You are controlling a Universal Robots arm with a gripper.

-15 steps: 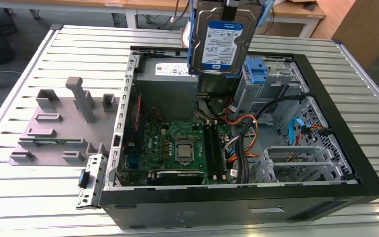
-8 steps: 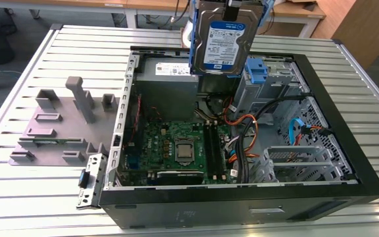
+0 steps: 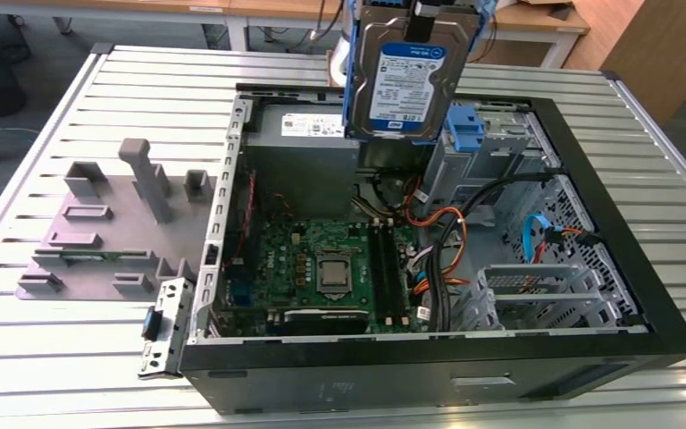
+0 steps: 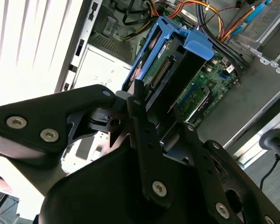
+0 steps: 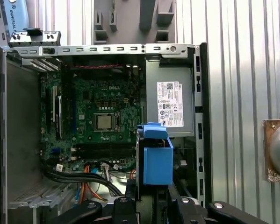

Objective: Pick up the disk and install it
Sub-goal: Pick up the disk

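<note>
Reading the end effector as clamped on the disk: fingers pinching the blue carrier from either side in the second wrist view, with nothing else supporting it. Hangs upright in mid-air over the open computer case, label toward the exterior camera, at the power supply end and near the blue latch piece. Touches nothing inside the case.

Looks gripped at one end, probably to leave the rest of the carrier free for seating. Probably held high and vertical to stay off the case walls and the cables.

As for the case: set on its side on the slatted tabletop, side panel off, presumably for top-down access to the motherboard and the metal drive cage.

Also a grey fixture on the tabletop, on the exterior view's left of the case, well apart from the disk.

Pick-up done, judging by the lift; not installed yet.
</note>
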